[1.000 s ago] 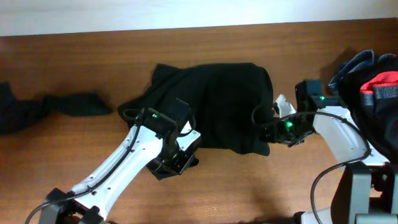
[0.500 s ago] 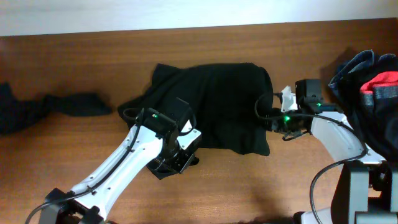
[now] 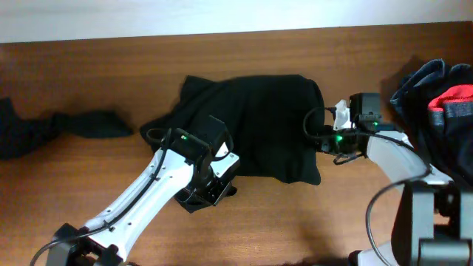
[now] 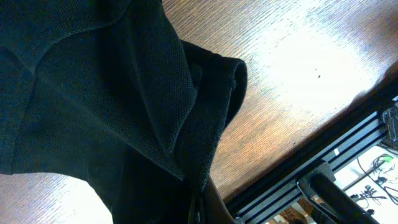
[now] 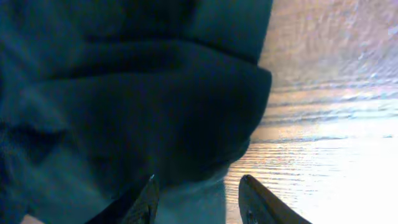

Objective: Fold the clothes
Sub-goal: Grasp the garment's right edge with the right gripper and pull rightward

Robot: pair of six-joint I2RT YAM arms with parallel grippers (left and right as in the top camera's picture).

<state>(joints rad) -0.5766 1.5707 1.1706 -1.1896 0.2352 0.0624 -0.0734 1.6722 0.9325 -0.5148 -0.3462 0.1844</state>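
progress: early, by the look of it; black top [image 3: 259, 122] lies rumpled in one thick mass, with no flat panel or clean crease to be seen.
done: top stands apart from the other clothes, with both arms at its edges.
left to do: spreading, folding and squaring this top; heap of garments [image 3: 436, 111] with a red piece [image 3: 460, 94] at the right edge, and dark garment [image 3: 66, 125] at the far left, lie untouched.
location: mid-table [image 3: 111, 66], between the two arms, close to the dark garment on the left but well apart from the heap on the right.
long axis: runs left to right across the table, roughly parallel to its far edge.
pointing: a loose lobe trails toward the left; right end is blunt and rounded; which end is the neck cannot be told.
left gripper [image 3: 213, 189]: clamped tight on the near-left hem of the top, the cloth gathering into the jaws in the wrist view.
right gripper [image 5: 196, 196]: fingers [image 5: 148, 198] apart at medium width, astride the top's right edge, with no pinch on it visible.
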